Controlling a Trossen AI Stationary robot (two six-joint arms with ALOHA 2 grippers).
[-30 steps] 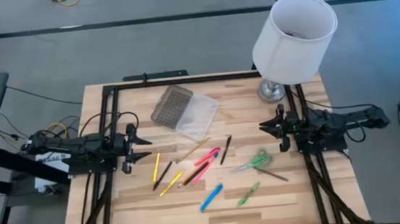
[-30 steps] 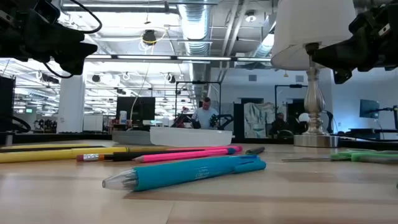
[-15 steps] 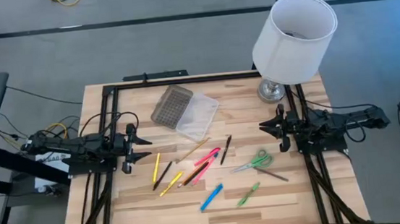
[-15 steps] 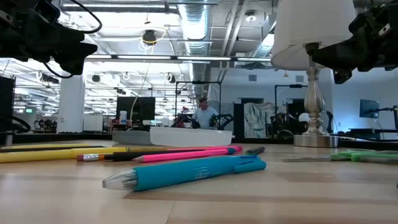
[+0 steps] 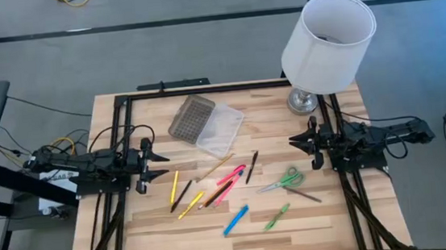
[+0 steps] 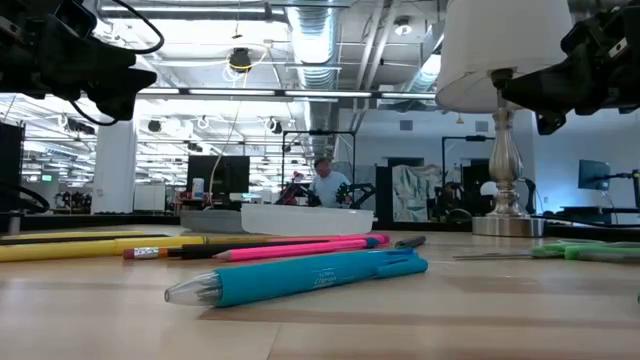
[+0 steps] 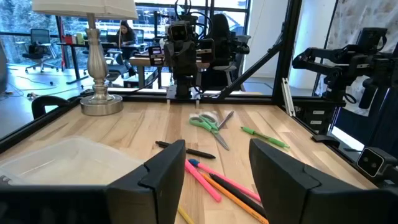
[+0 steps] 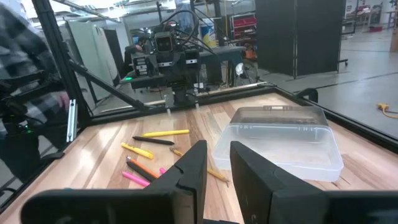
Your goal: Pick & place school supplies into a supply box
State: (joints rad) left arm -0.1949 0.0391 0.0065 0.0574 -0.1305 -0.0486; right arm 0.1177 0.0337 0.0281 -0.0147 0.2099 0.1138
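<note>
Wooden table: nothing moved since a second ago; left gripper and right gripper parked apart-fingered, empty; supplies unpicked; supply box open.

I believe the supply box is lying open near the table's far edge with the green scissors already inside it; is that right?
Not quite: the supply box does lie open there, but the high view shows the green scissors on the bare table, nearer the right gripper.

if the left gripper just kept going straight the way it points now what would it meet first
Judging from the high view, the left gripper, open and raised at the table's left edge, points across toward the right gripper. Kept level, it probably passes over the supplies and meets that gripper first; height is unclear.
</note>
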